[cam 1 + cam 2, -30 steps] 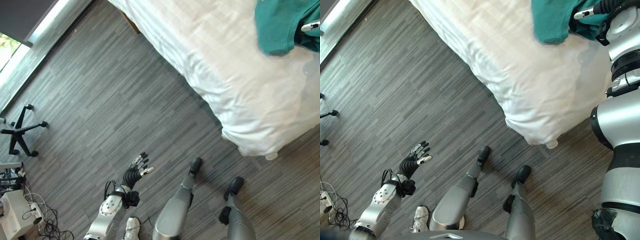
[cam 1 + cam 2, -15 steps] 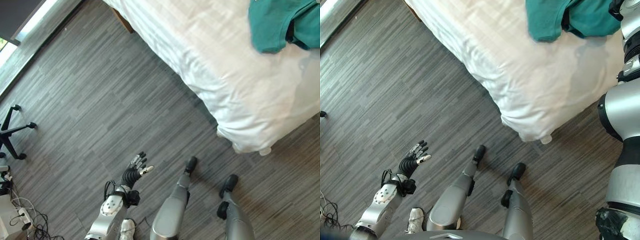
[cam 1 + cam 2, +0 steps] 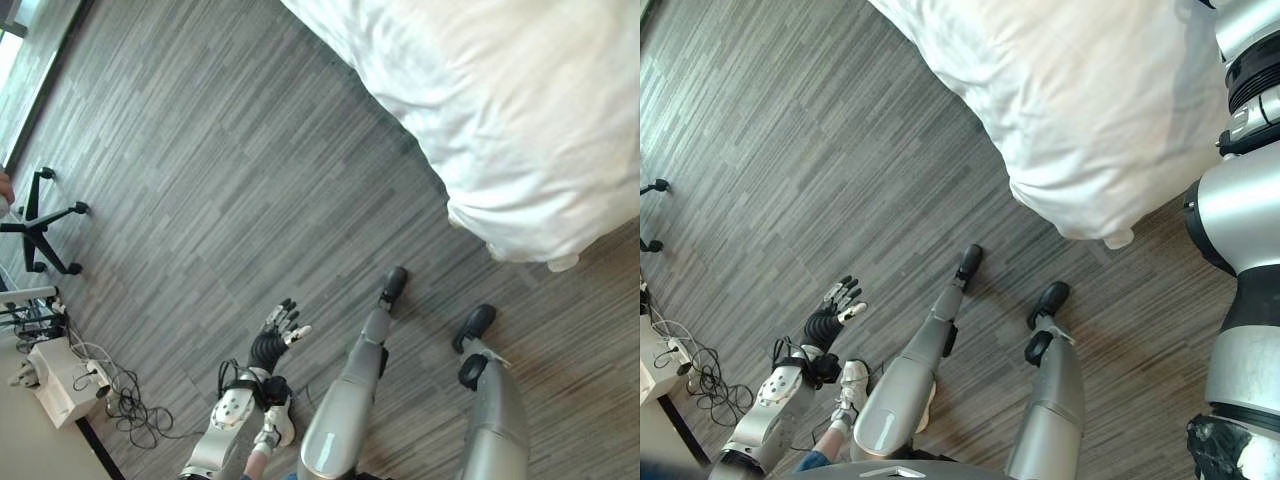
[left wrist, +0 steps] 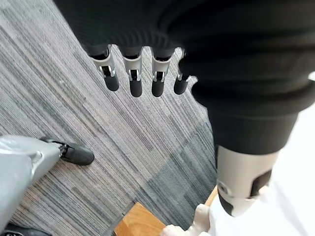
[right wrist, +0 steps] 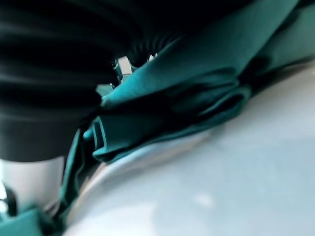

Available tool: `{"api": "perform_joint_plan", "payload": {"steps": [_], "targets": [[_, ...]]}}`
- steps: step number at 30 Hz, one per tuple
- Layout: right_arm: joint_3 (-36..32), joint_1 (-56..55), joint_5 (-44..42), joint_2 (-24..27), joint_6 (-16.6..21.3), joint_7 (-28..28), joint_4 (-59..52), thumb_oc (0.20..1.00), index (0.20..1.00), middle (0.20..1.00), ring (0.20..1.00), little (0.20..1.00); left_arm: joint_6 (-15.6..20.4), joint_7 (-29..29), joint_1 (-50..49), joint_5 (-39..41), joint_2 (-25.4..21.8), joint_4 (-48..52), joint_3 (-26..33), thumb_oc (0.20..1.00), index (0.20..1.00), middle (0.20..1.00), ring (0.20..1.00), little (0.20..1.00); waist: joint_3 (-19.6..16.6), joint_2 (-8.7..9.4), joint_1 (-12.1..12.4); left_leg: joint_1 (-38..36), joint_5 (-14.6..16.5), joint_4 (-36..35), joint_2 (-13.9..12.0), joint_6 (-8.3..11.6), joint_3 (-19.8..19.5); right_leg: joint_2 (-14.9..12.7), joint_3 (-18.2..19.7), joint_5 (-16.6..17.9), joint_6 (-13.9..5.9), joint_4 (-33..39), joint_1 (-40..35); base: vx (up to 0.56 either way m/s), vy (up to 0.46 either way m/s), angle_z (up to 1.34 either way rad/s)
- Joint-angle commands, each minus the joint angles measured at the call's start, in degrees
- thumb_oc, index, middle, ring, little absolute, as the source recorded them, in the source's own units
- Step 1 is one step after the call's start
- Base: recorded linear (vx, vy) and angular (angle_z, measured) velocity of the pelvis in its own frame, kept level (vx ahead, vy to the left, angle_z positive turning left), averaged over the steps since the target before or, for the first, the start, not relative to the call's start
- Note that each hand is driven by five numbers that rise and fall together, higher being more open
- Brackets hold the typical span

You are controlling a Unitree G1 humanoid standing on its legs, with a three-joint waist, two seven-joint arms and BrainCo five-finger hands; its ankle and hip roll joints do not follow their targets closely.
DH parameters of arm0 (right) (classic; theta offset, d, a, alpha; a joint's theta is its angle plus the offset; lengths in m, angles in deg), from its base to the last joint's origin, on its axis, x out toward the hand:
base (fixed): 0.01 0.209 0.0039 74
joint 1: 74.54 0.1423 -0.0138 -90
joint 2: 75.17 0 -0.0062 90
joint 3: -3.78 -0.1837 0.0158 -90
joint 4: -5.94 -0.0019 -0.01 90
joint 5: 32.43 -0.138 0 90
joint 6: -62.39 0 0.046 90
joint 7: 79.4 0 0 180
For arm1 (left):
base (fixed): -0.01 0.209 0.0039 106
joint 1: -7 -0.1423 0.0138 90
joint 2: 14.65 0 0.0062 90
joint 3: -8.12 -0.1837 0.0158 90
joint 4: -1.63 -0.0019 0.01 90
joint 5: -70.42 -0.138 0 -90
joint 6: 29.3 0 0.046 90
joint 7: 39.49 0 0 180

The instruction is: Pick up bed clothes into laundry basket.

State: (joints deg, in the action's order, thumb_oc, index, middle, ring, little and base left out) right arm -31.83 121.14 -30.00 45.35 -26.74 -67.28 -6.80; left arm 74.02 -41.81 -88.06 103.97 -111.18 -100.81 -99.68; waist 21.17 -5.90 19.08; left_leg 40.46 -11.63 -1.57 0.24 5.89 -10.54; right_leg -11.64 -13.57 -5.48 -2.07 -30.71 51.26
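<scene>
Teal garment (image 5: 197,93) in the right hand's (image 5: 123,69) reach, down on the white bed (image 3: 500,110).
Soft folds drape over that hand's fingers, which haven't closed; the bunched cloth sits on smooth bedding, likely being gathered for lifting. Left hand (image 3: 280,330) hangs relaxed, fingers straight, above the grey streaked plank floor (image 3: 200,180), apparently idle.

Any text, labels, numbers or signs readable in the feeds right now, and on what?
None: no readable word, number or sign in any view.
The white bed cover and the grey wood-look floor are plain.
The teal garment against the right hand shows no tag or print.
The left hand bears no marking.
The white box by the cables is too small to read.
</scene>
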Motion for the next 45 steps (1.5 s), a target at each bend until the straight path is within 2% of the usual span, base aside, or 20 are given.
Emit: {"api": "perform_joint_plan", "payload": {"steps": [1,3,4,5,9,12,22,26,27,29,30,32,34,37,39,41,42,43,44,45], "targets": [[7.87,1.76,2.61,1.38,0.07,-1.09,0.14,1.0,1.0,1.0,1.0,1.0,2.1,-1.61,3.74,1.26,-1.76,2.25,-1.0,1.0,1.0,1.0,1.0,1.0,2.63,-0.99,1.55,-4.57,1.08,-2.68,0.06,-1.3,-2.22,2.3,1.25,1.29,-2.56,11.46,-4.83,-0.02,0.05,0.05],[7.77,1.29,2.89,1.13,0.07,-0.95,-0.3,1.0,1.0,1.0,1.0,1.0,2.2,-1.95,3.98,0.98,-1.72,2.0,-1.04,1.0,1.0,1.0,1.0,1.0,2.88,-1.02,1.43,-5.06,1.14,-2.66,0.15,-1.4,-2.2,2.31,1.37,1.44,-2.55,11.66,-5.13,-0.02,0.039,0.01],[7.07,0.01,2.52,0.31,0.36,-1.34,-1.6,0.253,0.253,0.253,0.253,0.253,2.39,-2.39,4.61,1.39,-1.53,1.55,-0.67,1.0,1.0,1.0,1.0,1.0,3.07,-0.73,1.12,-5.93,1.38,-2.64,0.28,-1.39,-2.09,2.26,1.41,1.59,-2.54,12.14,-6.29,-0.03,0.039,-0.01],[7.65,-0.17,2.98,0.11,0.36,-1.73,-2.18,0.2,0.2,0.2,0.2,0.2,2.56,-2.41,4.72,1.44,-1.78,1.61,-0.62,1.0,1.0,1.0,1.0,1.0,3.17,-0.57,0.92,-6.35,1.45,-2.62,0.24,-1.35,-2.04,2.21,1.43,1.76,-2.55,12.49,-6.81,-0.04,0.04,0.0],[9.49,0.52,5.96,-0.44,-0.54,-2.41,-0.58,0.2,0.2,0.2,0.2,0.2,2.66,-2.08,4.96,1.33,-2.5,1.94,-0.03,1.0,1.0,1.0,1.0,1.0,3.29,-0.23,0.56,-7.05,1.77,-2.07,0.65,-1.26,-2.17,1.93,1.58,2.48,-2.73,14.07,-8.83,-0.05,0.015,0.01],[12.67,0.99,13.4,-0.45,-1.9,-2.5,0.8,0.2,0.2,0.2,0.2,0.2,2.58,-2.33,4.21,1.27,-2.72,2.77,0.36,1.0,1.0,1.0,1.0,1.0,3.4,-0.79,0.48,-7.78,1.54,-2.72,1.18,-1.41,-2.46,1.32,1.87,3.31,-2.96,14.97,-9.62,-0.06,0.037,0.02],[13.76,-1.8,20.48,-1.2,-2.34,-2.08,-0.5,0.2,0.2,0.2,0.2,0.2,2.27,-2.71,4.67,0.35,-1.52,1.38,0.95,1.0,1.0,1.0,1.0,1.0,3.43,-0.98,0.34,-8.97,1.52,-2.77,1.66,-1.54,-2.69,1.09,2.1,3.93,-2.94,16.0,-11.31,-0.03,0.018,0.01],[11.86,-5.07,22.2,-1.95,-2.16,-1.36,-1.96,0.2,0.2,0.2,0.2,0.2,2.06,-2.17,5.63,-0.14,-1.42,0.14,0.23,1.0,1.0,1.0,1.0,1.0,2.58,-0.11,-0.31,-11.78,2.04,-2.73,1.52,-1.47,-2.77,1.07,1.51,4.34,-3.13,17.43,-15.55,-0.03,0.056,0.02],[8.99,-6.73,20.19,-1.77,-1.89,-0.73,-3.13,0.2,0.2,0.2,0.2,0.2,2.1,-1.91,6.1,-0.25,-1.36,-0.52,0.03,1.0,1.0,1.0,1.0,1.0,1.89,0.42,-0.8,-12.64,1.24,-2.26,1.68,-1.59,-2.69,1.06,0.59,6.58,-2.93,18.88,-17.9,-0.06,0.069,0.06],[6.78,-8.33,17.89,-2.26,-1.43,-0.43,-5.79,0.2,0.2,0.2,0.2,0.2,2.12,-1.84,6.19,-0.19,-1.55,-0.9,0.08,1.0,1.0,1.0,1.0,1.0,0.87,1.6,-1.78,-14.74,1.86,-2.29,1.47,-1.73,-2.53,1.25,0.51,7.12,-3.15,20.33,-21.04,0.0,0.066,0.09],[6.72,-8.39,17.9,-2.24,-1.46,-0.44,-5.84,0.2,0.2,0.2,0.2,0.2,2.12,-1.84,6.17,-0.18,-1.59,-0.9,0.07,1.0,1.0,1.0,1.0,1.0,0.97,1.58,-1.79,-14.89,1.88,-2.31,1.46,-1.74,-2.55,1.27,0.48,7.15,-3.16,20.44,-21.24,0.08,0.064,0.05],[-0.06,-13.85,11.7,-2.4,-0.54,0.8,-15.61,0.2,0.2,0.2,0.2,0.2,2.17,-2.05,6.5,-0.44,-1.87,-1.77,1.83,1.0,1.0,1.0,1.0,1.0,-1.32,4.32,-4.69,-19.54,3.61,-2.31,1.19,-2.03,-0.91,1.99,0.39,8.43,-3.8,24.49,-28.09,0.15,0.093,-0.14],[-4.06,-18.25,10.01,-3.35,0.23,0.39,-20.97,0.2,0.2,0.2,0.2,0.2,1.91,-1.56,5.38,0.14,-2.06,-2.28,3.29,1.0,1.0,1.0,1.0,1.0,-3.43,6.2,-6.34,-23.04,4.97,-2.24,1.06,-2.57,0.6,2.52,0.91,9.83,-4.25,27.46,-32.44,0.18,0.118,-0.3],[-9.48,-24.01,7.02,-2.21,1.45,0.26,-29.83,0.2,0.2,0.2,0.2,0.2,1.22,-0.47,3.23,-0.1,-2.74,-2.73,5.6,1.0,1.0,1.0,1.0,1.0,-5.78,7.75,-8.63,-26.7,6.74,-1.96,0.75,-3.36,2.5,2.94,2.19,10.22,-4.7,29.14,-35.72,0.16,0.09,-0.42],[-13.29,-27.65,4.87,-1.85,2.27,-0.14,-34.89,0.2,0.2,0.2,0.2,0.2,0.69,0.17,1.8,-0.02,-2.86,-2.88,6.63,1.0,1.0,1.0,1.0,1.0,-7.22,8.32,-9.75,-28.95,7.44,-2.37,0.66,-3.87,3.54,3.04,3.04,10.14,-4.91,29.59,-37.26,0.14,0.07,-0.42],[-24.84,-37.81,-3.77,-2.54,4.88,1.52,-43.45,0.2,0.2,0.2,0.2,0.2,-0.2,0.53,0.3,-1.03,-1.85,-4.55,7.92,1.0,1.0,1.0,1.0,1.0,-9.91,8.35,-12.03,-32.61,8.53,-3.04,0.59,-4.61,5.27,2.89,3.75,10.21,-5.37,30.09,-40.15,0.19,0.089,-0.46],[-28.69,-42.3,-5.55,-3.26,5.48,1.64,-46.95,0.2,0.2,0.2,0.2,0.2,-0.44,0.56,-0.12,-1.09,-1.67,-5.03,7.98,1.0,1.0,1.0,1.0,1.0,-10.65,8.37,-12.38,-33.35,8.77,-3.19,0.51,-4.68,5.59,2.86,3.64,10.18,-5.48,30.37,-40.93,0.13,0.061,-0.27],[-32.93,-46.98,-9.12,-5.16,6.82,2.27,-50.38,0.2,0.2,0.2,0.2,0.2,-0.74,0.52,-0.29,-1.33,-0.75,-5.16,8.17,1.0,1.0,1.0,1.0,1.0,-11.16,7.93,-13.28,-34.01,9.01,-3.34,0.47,-4.79,5.98,2.81,3.82,10.23,-5.58,30.45,-41.24,0.12,0.055,-0.2],[-39.97,-58.02,-14.88,-9.48,8.62,0.75,-57.43,0.2,0.2,0.2,0.2,0.2,-1.37,0.74,-1.23,-2.1,-0.11,-5.61,8.22,1.0,1.0,1.0,1.0,1.0,-12.46,7.72,-14.14,-35.4,9.59,-3.43,0.36,-4.98,6.53,2.8,3.96,9.9,-5.68,30.63,-42.56,0.11,0.056,-0.19],[-42.43,-63.22,-19.32,-11.88,9.65,-0.43,-60.58,0.2,0.2,0.2,0.2,0.2,-1.65,0.86,-1.58,-2.61,0.19,-5.4,8.16,1.0,1.0,1.0,1.0,1.0,-12.96,7.68,-14.53,-35.98,9.8,-3.43,0.37,-5.05,6.72,2.83,4.09,9.69,-5.66,30.63,-43.14,0.11,0.044,-0.12]]}}
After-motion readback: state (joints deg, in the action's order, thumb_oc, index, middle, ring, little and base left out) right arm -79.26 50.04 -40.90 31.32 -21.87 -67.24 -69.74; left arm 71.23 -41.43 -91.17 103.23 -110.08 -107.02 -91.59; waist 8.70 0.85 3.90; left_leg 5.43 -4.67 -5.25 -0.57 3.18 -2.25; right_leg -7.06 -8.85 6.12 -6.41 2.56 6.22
